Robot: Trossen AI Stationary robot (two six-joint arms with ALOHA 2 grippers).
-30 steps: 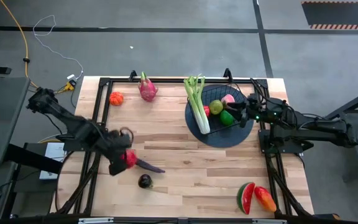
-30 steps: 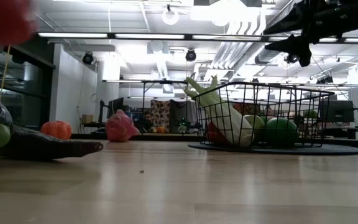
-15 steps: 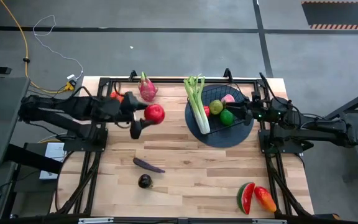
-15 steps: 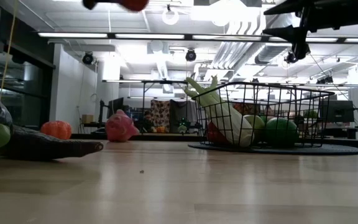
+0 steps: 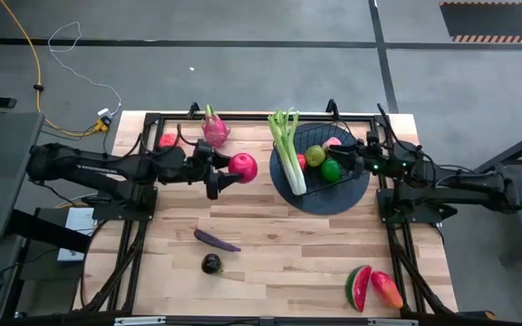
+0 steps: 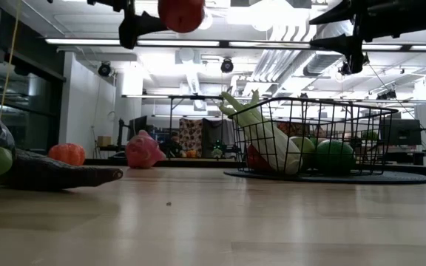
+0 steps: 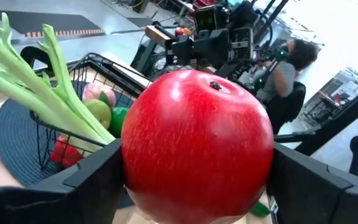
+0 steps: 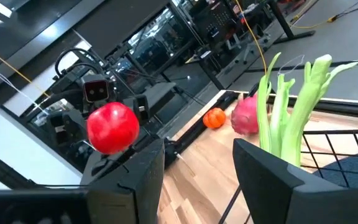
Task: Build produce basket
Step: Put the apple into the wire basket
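A light wooden surface (image 5: 270,244) carries scattered toy produce and 2 dark robot arms, 1 reaching in from each side.

The left claw (image 5: 227,170) is raised above the surface, left of the basket, with its 2 fingers closed on a red apple (image 5: 243,167). In the left wrist view the apple (image 7: 197,146) sits clamped between both dark fingers (image 7: 82,180). The low view shows the apple (image 6: 181,12) held high in the air.

The black wire basket (image 5: 352,158) stands on a dark round mat (image 5: 333,197) toward the far right of the surface. A green celery stalk (image 5: 287,148) leans in it, its leafy end poking out over the far left rim. Beside the celery lie a pale green fruit (image 5: 315,155), a darker green fruit (image 5: 331,170), a peach-coloured fruit (image 5: 333,142) and a small red one (image 5: 302,162).

The right claw (image 5: 366,161) hovers over the basket's right edge. Its fingers (image 8: 135,180) stand apart and hold nothing.

Out on the surface, a pink dragon fruit (image 5: 214,129) lies at the far edge, with an orange-red round fruit (image 5: 167,140) to its left, partly hidden by the left arm. A purple eggplant (image 5: 216,240) lies near the middle, and a dark round fruit (image 5: 210,263) sits just nearer than it. At the near right corner, a watermelon slice (image 5: 359,285) and a red-orange mango (image 5: 386,290) lie side by side.
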